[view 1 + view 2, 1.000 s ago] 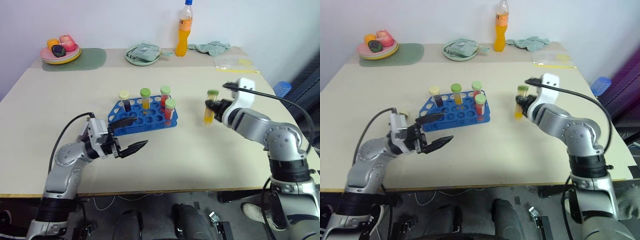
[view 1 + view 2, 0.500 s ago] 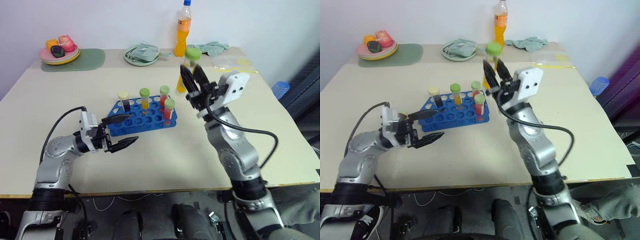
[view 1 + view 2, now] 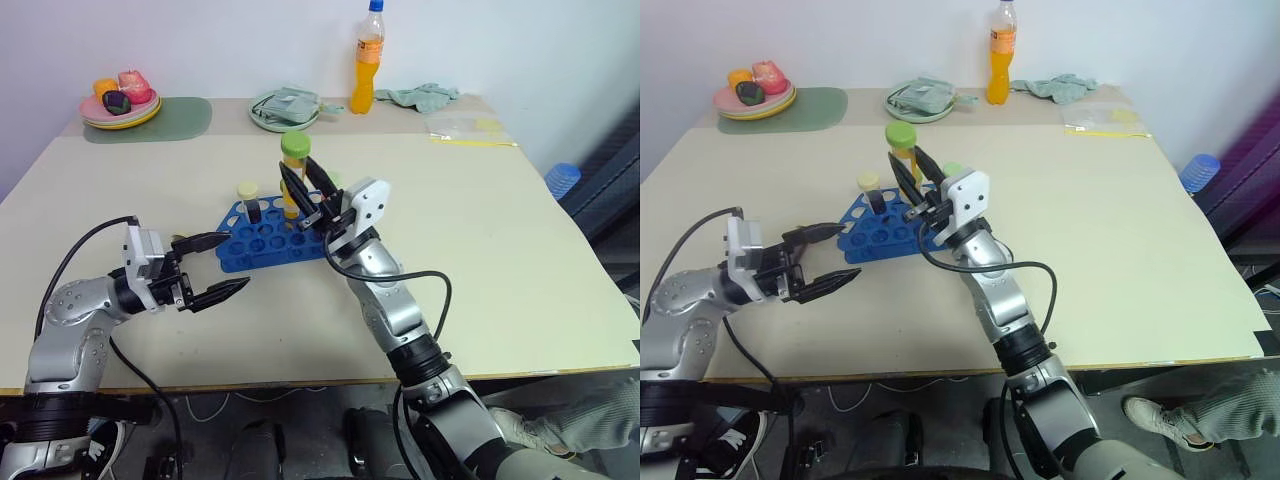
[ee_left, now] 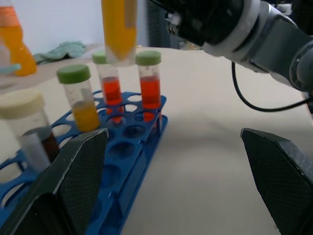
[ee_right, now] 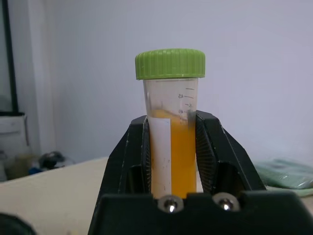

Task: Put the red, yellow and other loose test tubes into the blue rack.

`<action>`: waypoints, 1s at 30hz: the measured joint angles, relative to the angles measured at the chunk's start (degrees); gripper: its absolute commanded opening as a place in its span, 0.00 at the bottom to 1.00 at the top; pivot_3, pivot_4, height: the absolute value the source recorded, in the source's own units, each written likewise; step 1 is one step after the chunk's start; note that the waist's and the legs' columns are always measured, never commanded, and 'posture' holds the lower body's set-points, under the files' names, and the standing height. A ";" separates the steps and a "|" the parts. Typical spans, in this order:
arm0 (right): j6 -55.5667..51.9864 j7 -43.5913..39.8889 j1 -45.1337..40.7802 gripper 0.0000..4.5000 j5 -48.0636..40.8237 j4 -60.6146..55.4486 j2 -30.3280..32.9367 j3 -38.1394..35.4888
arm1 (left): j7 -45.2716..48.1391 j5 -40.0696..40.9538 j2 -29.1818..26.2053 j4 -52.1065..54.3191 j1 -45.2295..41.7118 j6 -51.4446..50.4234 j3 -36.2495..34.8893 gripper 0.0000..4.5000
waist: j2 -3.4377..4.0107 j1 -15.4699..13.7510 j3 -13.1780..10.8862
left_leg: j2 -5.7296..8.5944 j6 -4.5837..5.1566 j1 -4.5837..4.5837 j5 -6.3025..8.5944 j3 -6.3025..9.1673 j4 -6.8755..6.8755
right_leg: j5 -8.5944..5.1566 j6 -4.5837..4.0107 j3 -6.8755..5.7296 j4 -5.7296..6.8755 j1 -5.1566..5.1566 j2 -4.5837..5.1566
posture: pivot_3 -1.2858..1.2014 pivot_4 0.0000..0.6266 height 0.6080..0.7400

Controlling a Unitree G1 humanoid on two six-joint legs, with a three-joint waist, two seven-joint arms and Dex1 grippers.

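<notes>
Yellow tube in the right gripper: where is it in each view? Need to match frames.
Left eye view: yellow tube upright above the blue rack, clamped in the right gripper.
Right eye view: same, just above the rack's far side.
Left wrist view: its lower end hangs at the top edge, over the racked tubes.
Right wrist view: centre, between the fingers.
Shared landmark: the blue rack, in three of the views.

Held yellow tube point(image 4: 119, 29): cap cut off by left wrist view's upper edge; lower end hidden between right end effector point(image 5: 172, 147) fingers in right wrist view. Rack point(image 3: 262, 240): right part hidden behind right arm. Items on far plates too small to identify.
</notes>
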State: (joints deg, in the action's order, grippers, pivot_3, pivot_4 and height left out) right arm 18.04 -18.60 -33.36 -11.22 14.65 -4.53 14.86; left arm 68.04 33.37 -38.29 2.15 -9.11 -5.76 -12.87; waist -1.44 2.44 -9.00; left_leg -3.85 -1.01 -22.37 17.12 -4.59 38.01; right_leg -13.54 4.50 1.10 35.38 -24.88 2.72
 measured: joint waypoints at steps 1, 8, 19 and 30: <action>0.57 -0.26 0.23 0.17 0.36 0.80 -0.65 -0.02 | -0.08 0.02 0.00 0.24 0.21 -0.03 -0.04 1.00 | 0.00 0.02 0.00 | 0.00 -0.01 0.00 0.00 0.00 0.00 | 0.00 0.00 0.00 0.00 0.00 0.00 | 0.52 0.24 1.00; 4.47 -0.80 2.67 0.17 4.53 11.62 -0.43 -1.09 | -0.96 0.03 0.07 0.78 1.75 0.01 -0.25 1.00 | 0.02 0.08 -0.01 | 0.01 -0.12 0.01 -0.07 -0.01 0.00 | 0.00 0.00 0.00 0.03 -0.01 0.01 | 0.52 0.24 1.00; 8.55 -0.19 1.49 0.17 8.29 16.12 -0.63 -2.33 | -2.11 0.03 0.11 2.61 1.81 0.00 -0.25 1.00 | 0.00 0.13 0.00 | 0.00 -0.16 0.05 -0.09 -0.01 -0.01 | 0.01 0.00 0.01 0.11 -0.01 0.00 | 0.52 0.24 1.00; 11.26 0.79 -0.98 0.17 11.26 20.96 -1.30 -2.21 | -2.31 0.05 0.12 3.08 1.78 -0.34 -0.21 1.00 | 0.00 0.14 0.00 | 0.01 -0.21 0.08 -0.11 -0.01 -0.01 | 0.01 0.01 0.01 0.17 0.00 -0.01 | 0.52 0.24 1.00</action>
State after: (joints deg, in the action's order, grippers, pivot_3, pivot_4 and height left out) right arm 29.29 -17.81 -34.34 0.04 35.61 -5.83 12.65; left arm 65.73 33.42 -38.17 5.23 -7.32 -6.09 -13.09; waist -1.45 2.59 -9.00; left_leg -3.84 -1.22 -22.29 17.01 -4.60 38.01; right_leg -13.53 4.50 1.11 35.55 -24.88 2.72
